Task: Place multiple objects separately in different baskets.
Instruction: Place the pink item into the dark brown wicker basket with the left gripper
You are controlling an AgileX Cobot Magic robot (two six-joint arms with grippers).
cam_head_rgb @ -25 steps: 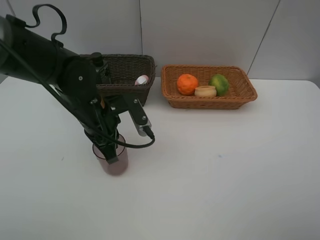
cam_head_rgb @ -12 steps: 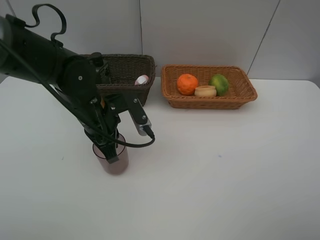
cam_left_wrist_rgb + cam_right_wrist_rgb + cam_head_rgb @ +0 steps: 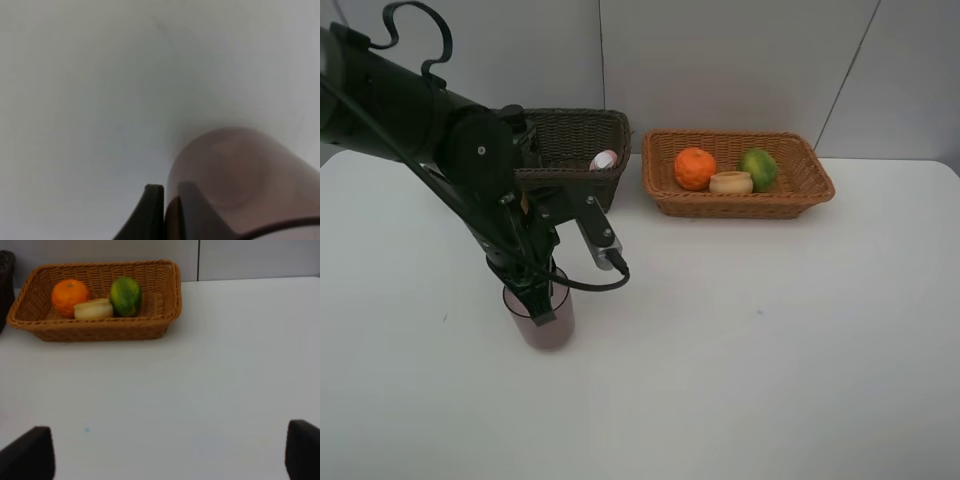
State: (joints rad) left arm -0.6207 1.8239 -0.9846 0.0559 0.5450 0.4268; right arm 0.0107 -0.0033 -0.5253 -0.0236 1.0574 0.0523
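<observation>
Exterior high: the left gripper (image 3: 537, 303) grips the rim of the mauve cup (image 3: 542, 322) at lower left; the dark basket (image 3: 582, 146) and light basket (image 3: 800, 182) sit along the top. Left wrist: one finger (image 3: 150, 212) is outside the cup wall, one inside. Right wrist: the right gripper (image 3: 165, 456) is wide open over the bare table (image 3: 210, 390), with the orange (image 3: 70, 296) in the basket at upper left.

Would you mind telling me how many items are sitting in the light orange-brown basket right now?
3, all toward the front of the light basket: the orange on the left, the pale round item in the middle, the green citrus on the right. Nothing appears hidden.
</observation>
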